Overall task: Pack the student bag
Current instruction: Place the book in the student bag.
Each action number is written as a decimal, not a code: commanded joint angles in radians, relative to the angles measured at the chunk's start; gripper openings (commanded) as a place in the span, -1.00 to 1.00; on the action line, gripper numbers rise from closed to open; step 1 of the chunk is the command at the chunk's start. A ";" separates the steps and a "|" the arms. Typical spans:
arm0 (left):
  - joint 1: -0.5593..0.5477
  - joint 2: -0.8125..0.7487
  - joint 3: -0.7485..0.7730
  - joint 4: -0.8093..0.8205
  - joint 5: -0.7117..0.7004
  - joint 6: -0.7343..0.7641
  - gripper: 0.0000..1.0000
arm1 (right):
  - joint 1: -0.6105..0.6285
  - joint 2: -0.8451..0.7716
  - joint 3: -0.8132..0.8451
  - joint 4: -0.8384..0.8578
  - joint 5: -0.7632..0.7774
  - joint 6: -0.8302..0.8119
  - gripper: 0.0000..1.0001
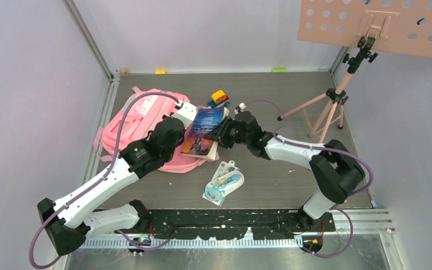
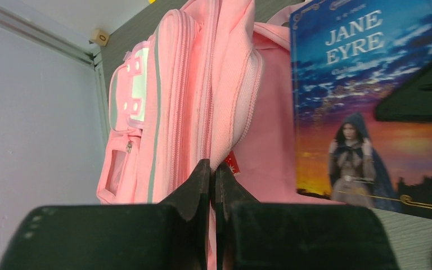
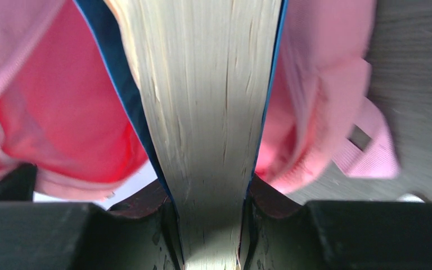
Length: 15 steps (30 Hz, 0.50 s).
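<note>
Your left wrist view shows what the overhead cannot: the left gripper (image 2: pixel 212 169) is pinched tight on a fold of the large soft pink fabric backpack (image 2: pixel 191 73). Your right wrist view shows the right gripper (image 3: pixel 208 194) clamped on the page edge of the thick blue-covered Jane Eyre book (image 3: pixel 202 84), with pink fabric on both sides. From above, the backpack lies left of centre on the grey tabletop (image 1: pixel 281 180), and the book overlaps its right edge. A small yellow-and-blue toy car (image 1: pixel 219 98) sits just behind the book, a blister pack (image 1: pixel 224 183) lies in front, and a pink tripod stand (image 1: pixel 332 107) stands well apart at right.
</note>
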 commanded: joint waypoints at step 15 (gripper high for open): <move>0.002 -0.060 -0.027 0.125 0.043 -0.036 -1.00 | 0.110 0.191 0.235 0.510 -0.026 0.183 -0.99</move>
